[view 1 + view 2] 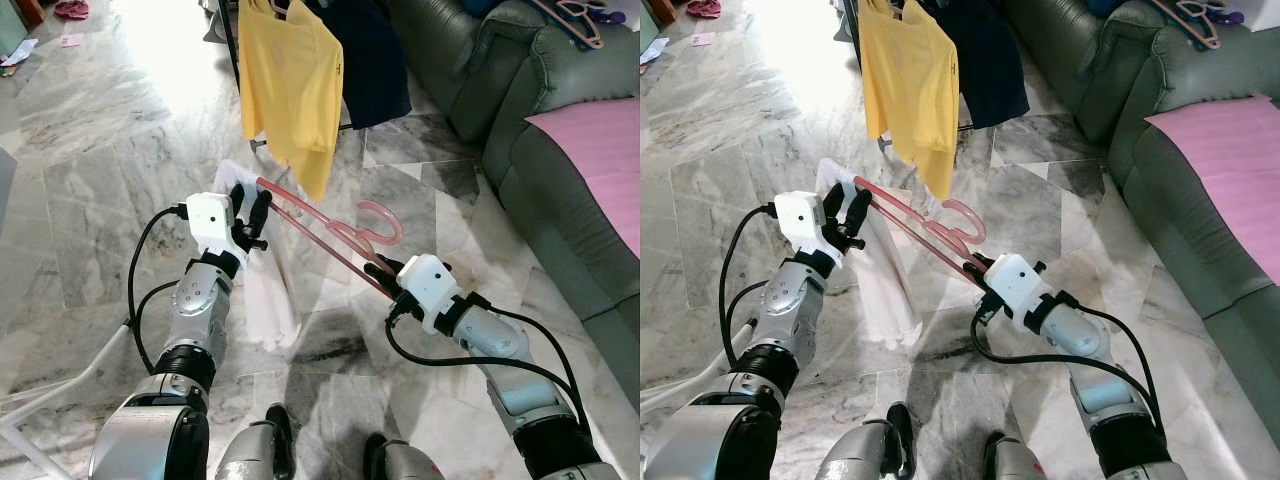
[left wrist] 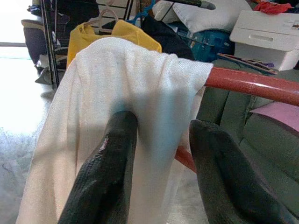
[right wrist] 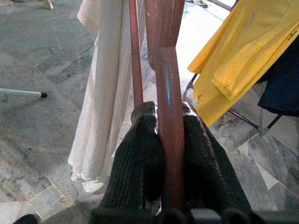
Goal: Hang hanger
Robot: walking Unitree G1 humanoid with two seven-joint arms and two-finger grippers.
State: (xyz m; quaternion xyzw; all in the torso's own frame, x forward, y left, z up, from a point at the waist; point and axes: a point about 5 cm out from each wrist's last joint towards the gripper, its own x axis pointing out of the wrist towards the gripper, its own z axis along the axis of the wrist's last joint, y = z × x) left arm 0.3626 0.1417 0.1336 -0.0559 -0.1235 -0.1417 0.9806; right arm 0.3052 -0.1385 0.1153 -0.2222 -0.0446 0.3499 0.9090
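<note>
Right gripper (image 3: pixel 170 154) clamped tight on the pink hanger (image 1: pixel 330 232), arm stretched forward | hanger's far end buried under the white cloth (image 1: pixel 268 290) | left gripper (image 2: pixel 159 163) raised, fingers spread against that cloth | yellow shirt (image 1: pixel 292 85) ahead, its rack cut off at top

No text, label, brand, number or sign can be read anywhere. The yellow shirt (image 1: pixel 290 90) carries a small dark mark near its edge, too small to make out as letters. The white box (image 2: pixel 266 32) bears no legible print.
</note>
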